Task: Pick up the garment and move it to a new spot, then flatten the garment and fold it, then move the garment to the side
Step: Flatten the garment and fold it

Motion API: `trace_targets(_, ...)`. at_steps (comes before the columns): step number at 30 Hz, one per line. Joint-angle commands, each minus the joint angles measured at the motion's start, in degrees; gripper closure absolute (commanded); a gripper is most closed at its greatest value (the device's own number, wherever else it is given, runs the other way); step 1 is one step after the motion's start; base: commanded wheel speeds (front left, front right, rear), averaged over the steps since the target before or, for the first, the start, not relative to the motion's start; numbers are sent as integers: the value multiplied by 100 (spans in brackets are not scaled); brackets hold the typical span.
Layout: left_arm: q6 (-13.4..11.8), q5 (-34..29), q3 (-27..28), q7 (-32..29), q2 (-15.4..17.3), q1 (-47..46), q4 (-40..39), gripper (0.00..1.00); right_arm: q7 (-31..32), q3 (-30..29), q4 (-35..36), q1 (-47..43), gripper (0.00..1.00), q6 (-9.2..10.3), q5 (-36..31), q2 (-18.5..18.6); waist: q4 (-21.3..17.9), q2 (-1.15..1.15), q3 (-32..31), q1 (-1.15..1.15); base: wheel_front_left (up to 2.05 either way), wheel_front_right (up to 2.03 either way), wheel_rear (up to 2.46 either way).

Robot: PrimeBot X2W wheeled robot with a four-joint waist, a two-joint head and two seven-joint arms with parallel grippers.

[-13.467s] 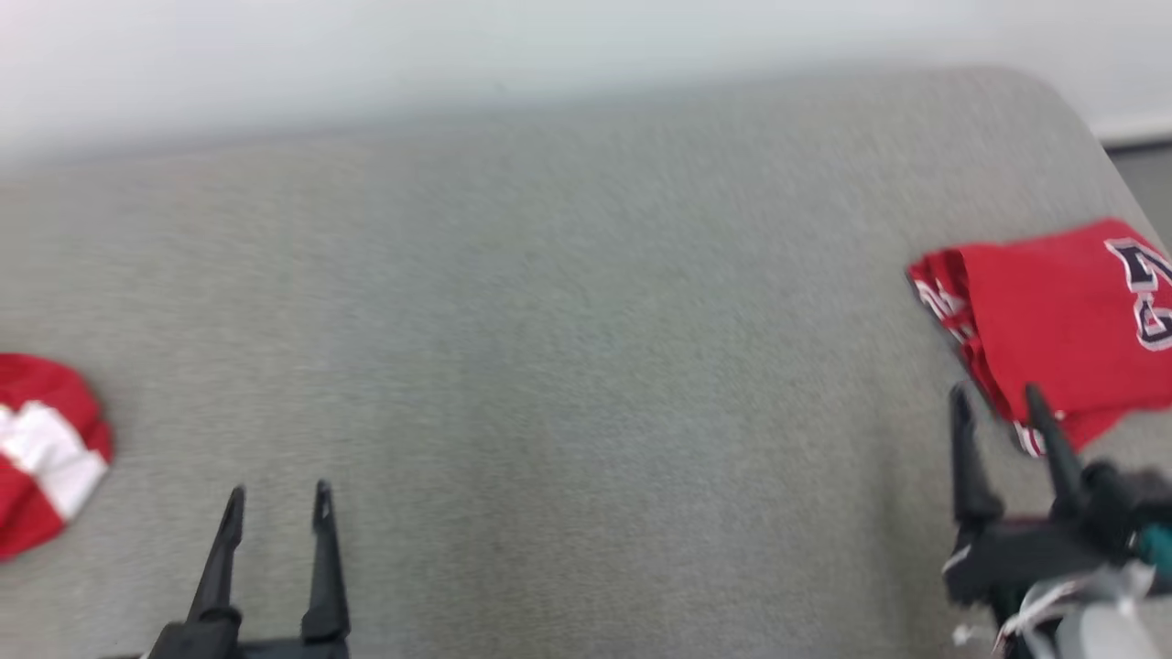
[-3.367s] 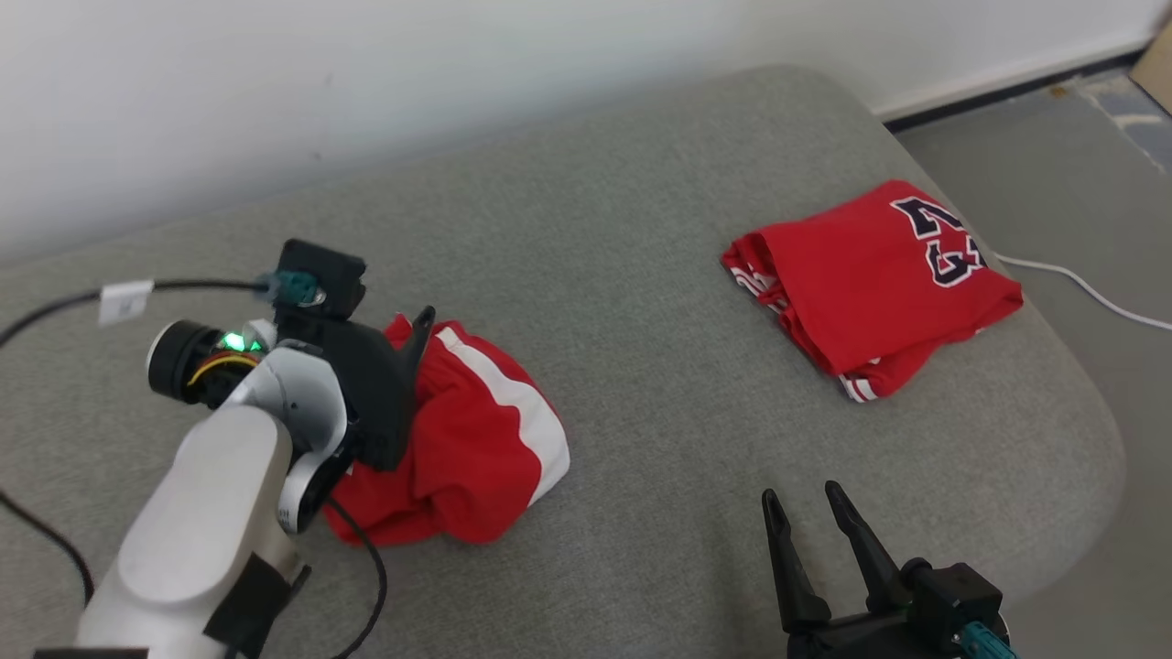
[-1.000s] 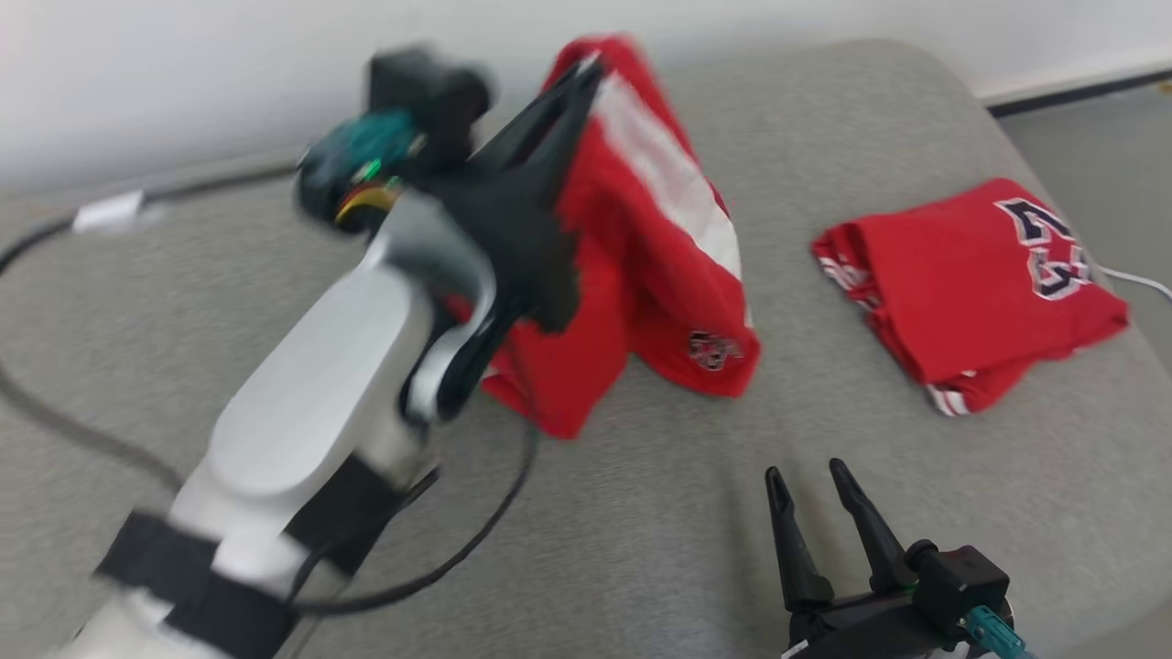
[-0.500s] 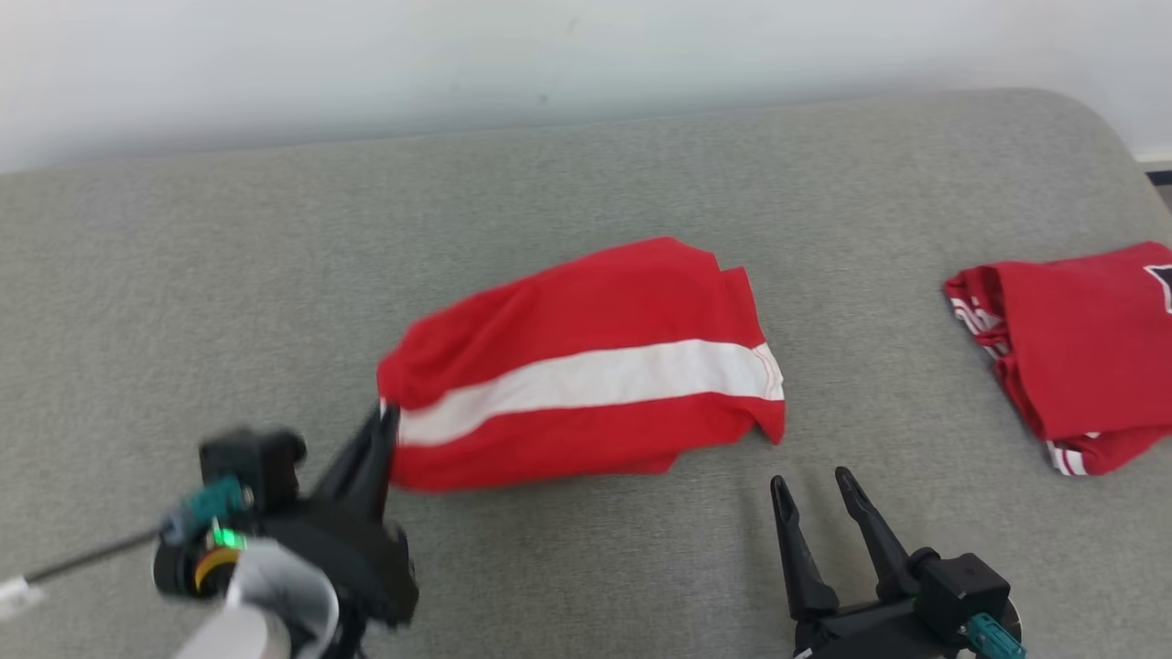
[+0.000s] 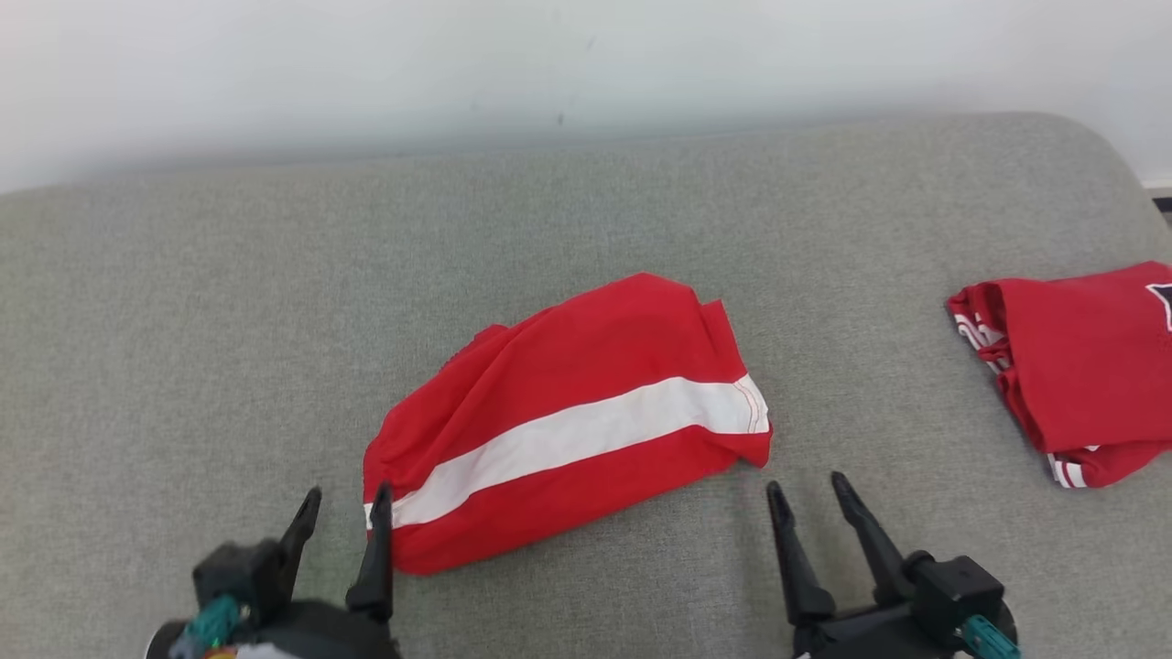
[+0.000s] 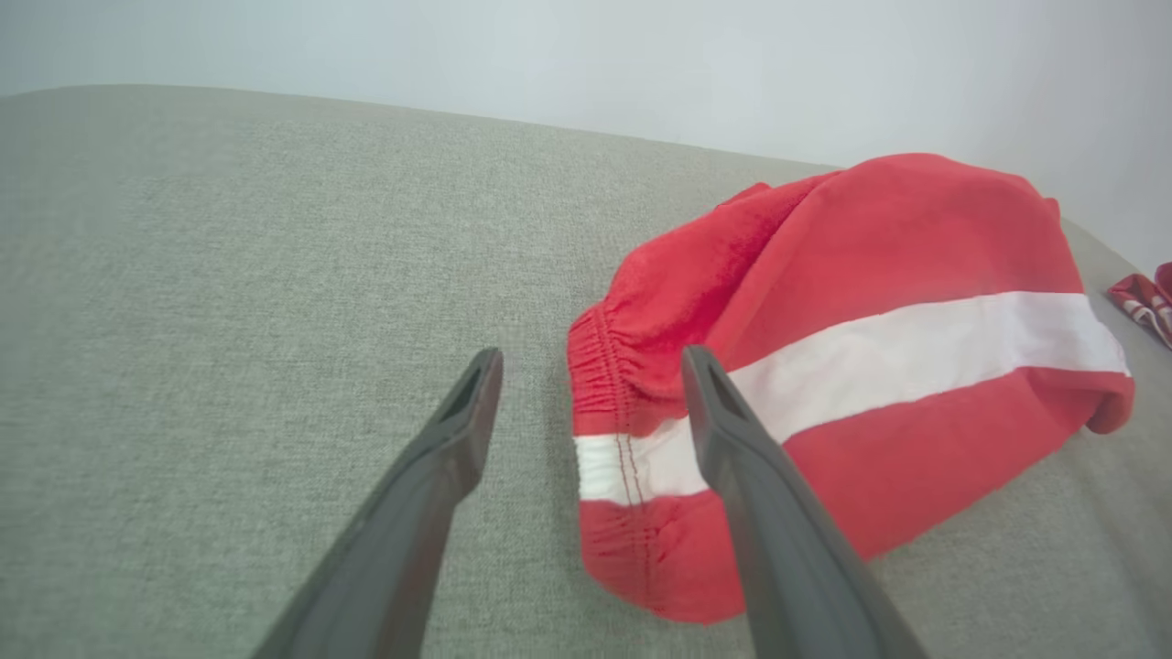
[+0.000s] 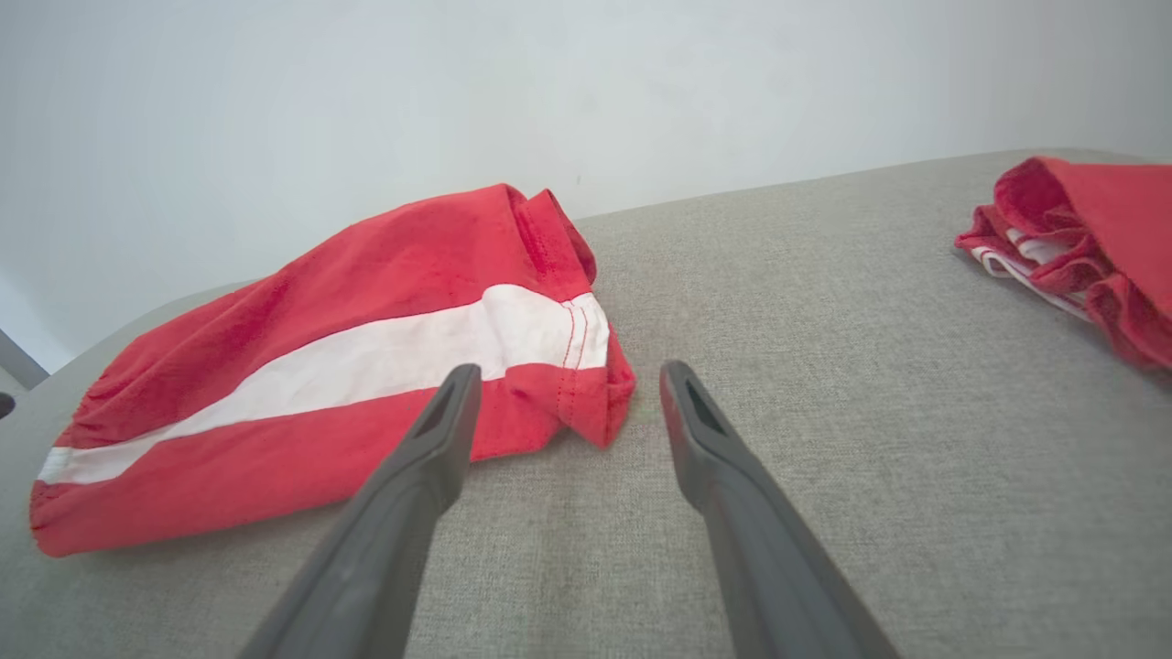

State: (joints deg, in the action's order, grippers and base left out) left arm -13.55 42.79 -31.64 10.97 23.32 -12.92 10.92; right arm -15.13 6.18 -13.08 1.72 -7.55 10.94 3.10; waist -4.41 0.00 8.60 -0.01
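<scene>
Red shorts [image 5: 568, 421] are lying rumpled in the middle of the grey cushion [image 5: 229, 302], now that the left end effector [image 5: 348, 494] is letting go, its fingers spreading wide and empty beside the waistband [image 6: 600, 384] it was pinching a moment ago. The right end effector [image 5: 808, 485] is waiting near the other end, wide open and empty, with the folded jersey [image 5: 1080, 366] lying well apart. The move is looking done, and flattening is likely coming next.
</scene>
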Motion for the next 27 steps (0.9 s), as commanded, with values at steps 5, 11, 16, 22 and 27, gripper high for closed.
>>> trace_targets(5, 112, -414, 327, 414, -59, 475, -123, 0, 1, -155, 67, -202, 0, 15, 4, 36, 0, 0, -235, 1, 0, 0, 0)
trace_targets(11, 296, -1868, 1571, 418, -615, 1269, -1050, 0, 0, -340, 154, -316, 0, 15, -55, 12, 113, 0, -386, 1, 0, 0, 0)
trace_targets(16, 710, -2513, 2196, 420, -1104, 1763, -1297, 0, 0, -385, 158, -395, 0, 15, -75, -4, 189, 0, -489, 1, 0, 0, 0)
trace_targets(22, 1239, -3043, 2855, 421, -1675, 2239, -1076, 0, 0, -414, 85, -505, 0, 15, -84, -19, 262, 0, -671, 1, 0, 0, 0)
trace_targets(27, 1572, -3270, 3164, 421, -1878, 2354, -865, 0, 0, -414, 67, -610, 0, 15, -109, -26, 317, 0, -806, 1, 0, 0, 0)
